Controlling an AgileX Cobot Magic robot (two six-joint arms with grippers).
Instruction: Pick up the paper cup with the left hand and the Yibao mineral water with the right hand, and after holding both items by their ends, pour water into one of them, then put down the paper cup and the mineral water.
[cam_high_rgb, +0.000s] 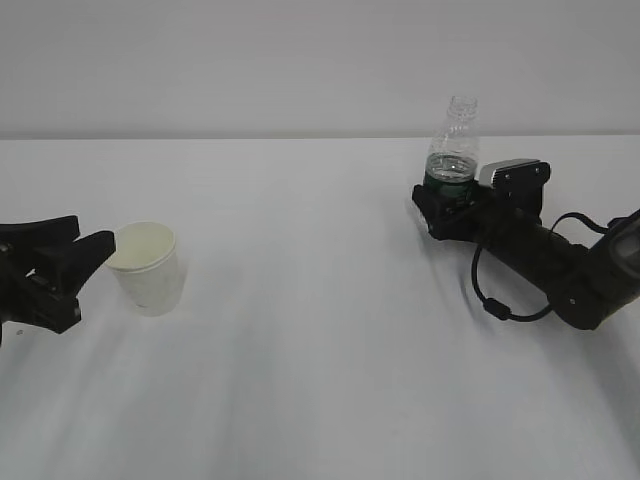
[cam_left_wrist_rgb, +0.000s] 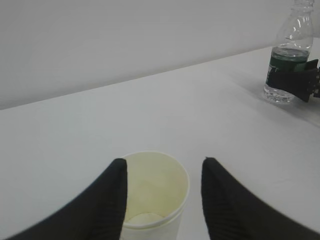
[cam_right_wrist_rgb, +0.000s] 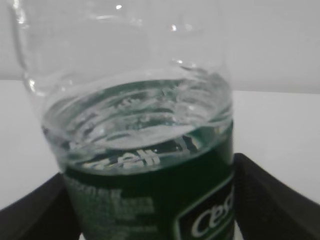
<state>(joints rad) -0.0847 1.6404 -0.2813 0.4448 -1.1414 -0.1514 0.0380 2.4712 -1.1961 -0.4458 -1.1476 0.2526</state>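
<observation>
My left end effector (cam_left_wrist_rgb: 162, 200) sits half open with the paper cup (cam_left_wrist_rgb: 152, 192) beyond its 2 fingers, seemingly not yet squeezed, while my right end effector (cam_high_rgb: 447, 205) brackets the green label of the upright Yibao mineral water (cam_high_rgb: 453, 150), jaws wide, both standing on the surface (cam_high_rgb: 320, 330), placed for low grasps before pouring.

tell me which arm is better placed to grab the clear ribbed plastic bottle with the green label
Right: its gripper has jaws on both sides of the clear ribbed plastic bottle; the left gripper is short of the white paper cup.

white table (cam_high_rgb: 320, 330), plain pale wall (cam_high_rgb: 250, 60)
</observation>
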